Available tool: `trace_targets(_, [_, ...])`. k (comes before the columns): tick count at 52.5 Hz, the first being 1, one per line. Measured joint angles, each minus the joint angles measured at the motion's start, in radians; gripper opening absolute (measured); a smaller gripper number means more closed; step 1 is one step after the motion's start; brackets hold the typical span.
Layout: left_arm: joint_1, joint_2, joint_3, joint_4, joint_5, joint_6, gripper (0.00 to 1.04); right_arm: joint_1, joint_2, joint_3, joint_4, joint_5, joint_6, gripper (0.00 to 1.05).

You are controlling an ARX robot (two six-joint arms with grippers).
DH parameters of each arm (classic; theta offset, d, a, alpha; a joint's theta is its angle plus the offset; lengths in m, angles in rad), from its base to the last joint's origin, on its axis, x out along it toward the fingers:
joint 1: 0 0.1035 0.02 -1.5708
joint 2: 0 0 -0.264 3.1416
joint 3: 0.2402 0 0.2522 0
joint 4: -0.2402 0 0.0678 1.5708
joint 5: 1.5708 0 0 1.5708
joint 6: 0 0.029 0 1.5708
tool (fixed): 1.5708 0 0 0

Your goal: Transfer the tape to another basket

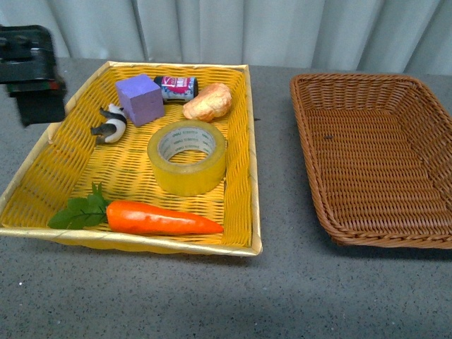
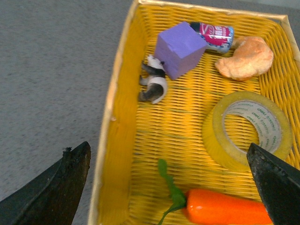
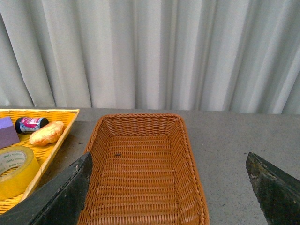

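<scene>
1. A grey table [image 1: 282, 296] holds two baskets side by side, with a pale curtain [image 1: 282, 32] hanging behind them.
2. The tape [image 1: 187, 175], a wide yellowish roll with a white printed core, lies flat inside the yellow basket [image 1: 239, 127]. It sits right of the basket's middle, close to the right wall.
3. Other items share the yellow basket: a purple block [image 1: 140, 99], a small can [image 1: 176, 87], a bread piece [image 1: 207, 101] and a black-and-white toy animal [image 1: 111, 123] towards the back. A toy carrot [image 1: 159, 219] lies along the front, just in front of the tape.
4. The brown basket [image 1: 374, 148] stands to the right, apart from the yellow one, and has nothing in it.
5. The left arm [image 1: 30, 70] shows as a dark shape above the yellow basket's rear left corner. The tape lies to its right and nearer the camera, well apart from it.
6. In the left wrist view, the left gripper [image 2: 166, 154] is spread wide and holds nothing. The tape [image 2: 248, 129] lies below it, off-centre, close to one dark finger [image 2: 276, 183]. The other finger [image 2: 56, 187] hangs outside the basket's rim.
7. In the right wrist view, the right gripper [image 3: 168, 159] is also spread wide and empty, above the near end of the brown basket [image 3: 140, 178]. The tape [image 3: 14, 171] is far off to one side of it.
</scene>
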Motion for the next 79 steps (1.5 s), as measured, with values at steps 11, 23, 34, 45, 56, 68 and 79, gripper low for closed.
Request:
trace_targets(11, [-0.052,0.215,0.174,-0.021,0.069,-0.01,0.98,0.0,0.0,0.0,0.0,0.0,0.0,0.96])
trace_targets(23, [-0.097,0.394,0.293,-0.038,0.04,-0.042,0.98,0.0,0.0,0.0,0.0,0.0,0.0,0.96])
trace_targets(34, [-0.096,0.542,0.391,-0.102,0.035,-0.115,0.98,0.0,0.0,0.0,0.0,0.0,0.0,0.96])
trace_targets(45, [-0.091,0.628,0.464,-0.137,0.032,-0.17,0.98,0.0,0.0,0.0,0.0,0.0,0.0,0.96])
trace_targets(56, [-0.091,0.653,0.474,-0.139,0.036,-0.175,0.98,0.0,0.0,0.0,0.0,0.0,0.0,0.96])
trace_targets(68, [-0.088,0.67,0.475,-0.151,0.032,-0.187,0.71,0.0,0.0,0.0,0.0,0.0,0.0,0.96])
trace_targets(79, [-0.092,0.672,0.489,-0.171,0.051,-0.203,0.41,0.0,0.0,0.0,0.0,0.0,0.0,0.96])
